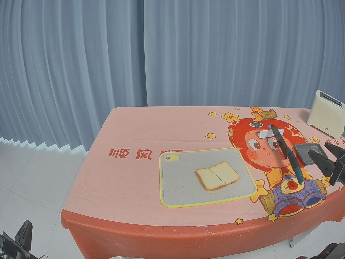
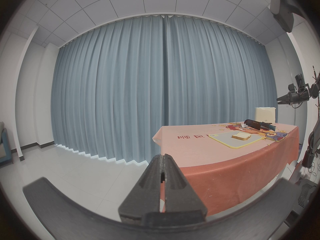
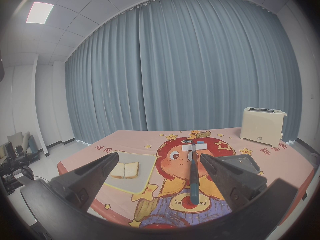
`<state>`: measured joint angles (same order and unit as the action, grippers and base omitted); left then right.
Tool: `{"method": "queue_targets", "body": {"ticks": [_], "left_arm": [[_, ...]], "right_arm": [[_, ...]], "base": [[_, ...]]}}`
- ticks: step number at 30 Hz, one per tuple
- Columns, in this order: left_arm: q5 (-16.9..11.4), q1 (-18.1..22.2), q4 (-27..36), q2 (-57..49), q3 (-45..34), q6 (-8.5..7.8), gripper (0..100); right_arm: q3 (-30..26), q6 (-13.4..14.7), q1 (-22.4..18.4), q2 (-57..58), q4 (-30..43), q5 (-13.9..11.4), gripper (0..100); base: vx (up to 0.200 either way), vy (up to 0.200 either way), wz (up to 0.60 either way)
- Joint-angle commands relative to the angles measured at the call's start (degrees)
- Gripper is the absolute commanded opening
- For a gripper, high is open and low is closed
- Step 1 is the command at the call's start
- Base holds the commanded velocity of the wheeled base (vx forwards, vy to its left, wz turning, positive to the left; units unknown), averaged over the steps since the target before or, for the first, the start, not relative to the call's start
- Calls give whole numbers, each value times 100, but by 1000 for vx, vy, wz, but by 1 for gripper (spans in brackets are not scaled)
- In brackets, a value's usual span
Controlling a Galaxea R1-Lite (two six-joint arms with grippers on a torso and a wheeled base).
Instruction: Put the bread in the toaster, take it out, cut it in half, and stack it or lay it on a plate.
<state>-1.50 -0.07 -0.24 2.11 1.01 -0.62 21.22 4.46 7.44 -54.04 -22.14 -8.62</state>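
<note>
The bread (image 1: 217,176) lies cut in two halves side by side on the grey, yellow-rimmed cutting board (image 1: 179,187) in the middle of the table. A knife (image 1: 288,156) with a black blade and teal handle rests on the cloth to its right, beside a dark grey square plate (image 1: 305,155). The cream toaster (image 1: 327,114) stands at the far right corner. My right gripper (image 1: 317,147) hovers open over the plate's near side, empty; in the right wrist view the knife (image 3: 193,174) lies between its spread fingers (image 3: 100,170). My left gripper (image 2: 163,170) is shut and empty, low, off the table's left front.
The table wears a pink cloth with a cartoon print (image 1: 266,144), and a white strip (image 1: 267,133) lies under the knife's tip. Blue curtains hang behind. The cloth left of the cutting board (image 2: 233,140) is bare. The table's front edge (image 1: 161,231) curves toward me.
</note>
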Motion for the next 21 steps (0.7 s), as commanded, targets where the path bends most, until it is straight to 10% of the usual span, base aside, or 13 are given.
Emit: {"method": "queue_targets", "body": {"ticks": [1,21], "left_arm": [[1,-1,-2,9,-101,1,0],[1,-1,-2,9,-101,1,0]], "right_arm": [[5,2,3,-1,-1,1,100],[22,169,21,-98,-10,-61,100]], "base": [[0,0,0],[0,0,0]]}}
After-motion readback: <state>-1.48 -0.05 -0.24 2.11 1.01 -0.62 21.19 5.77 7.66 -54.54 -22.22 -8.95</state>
